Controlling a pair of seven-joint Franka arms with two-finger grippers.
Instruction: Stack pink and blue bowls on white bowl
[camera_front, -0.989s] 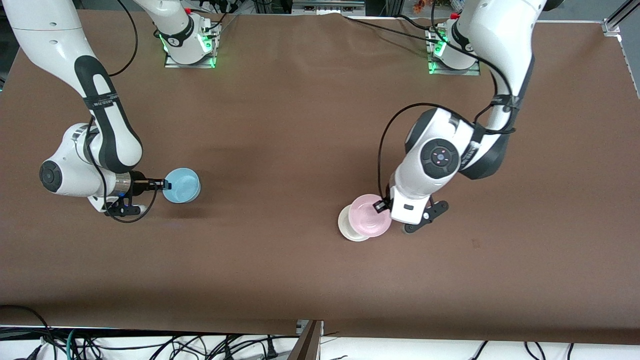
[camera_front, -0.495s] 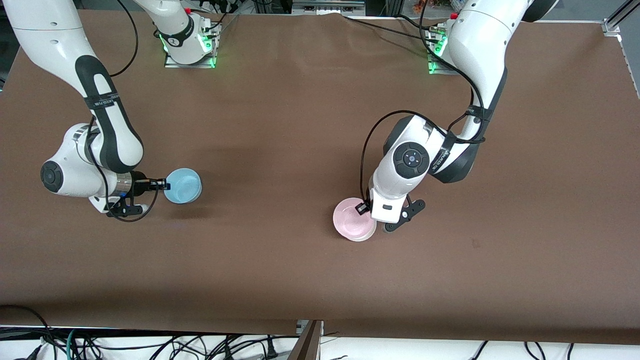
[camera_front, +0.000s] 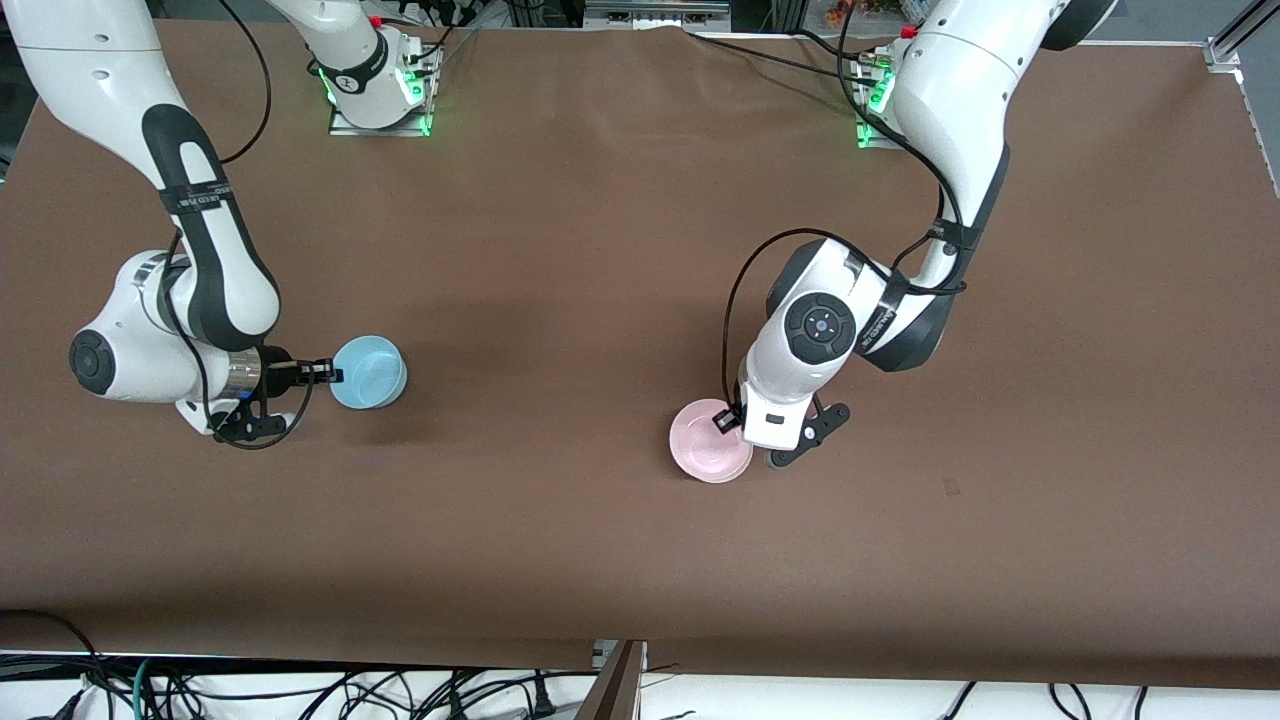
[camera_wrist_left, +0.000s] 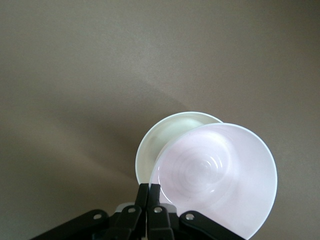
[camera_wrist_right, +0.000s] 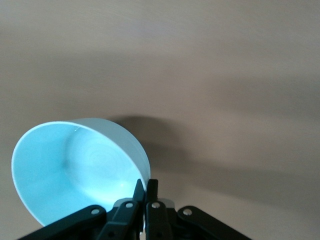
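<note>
My left gripper (camera_front: 724, 420) is shut on the rim of the pale pink bowl (camera_front: 708, 450) and holds it over the white bowl, which the front view hides almost wholly. In the left wrist view the pink bowl (camera_wrist_left: 220, 175) lies a little off centre over the white bowl (camera_wrist_left: 165, 140), whose rim shows beside it, and my left gripper (camera_wrist_left: 148, 192) pinches the pink rim. My right gripper (camera_front: 327, 373) is shut on the rim of the sky-blue bowl (camera_front: 368, 371), toward the right arm's end of the table. In the right wrist view the blue bowl (camera_wrist_right: 75, 170) is tilted and my right gripper (camera_wrist_right: 145, 189) pinches its rim.
The brown table (camera_front: 560, 260) stretches between the two bowls. The arm bases (camera_front: 380, 90) stand at the edge farthest from the front camera. Cables hang past the nearest edge (camera_front: 400, 690).
My left gripper carried the pink bowl from beside the white bowl to over it, so the white bowl is now almost covered. The right gripper and blue bowl barely moved.
</note>
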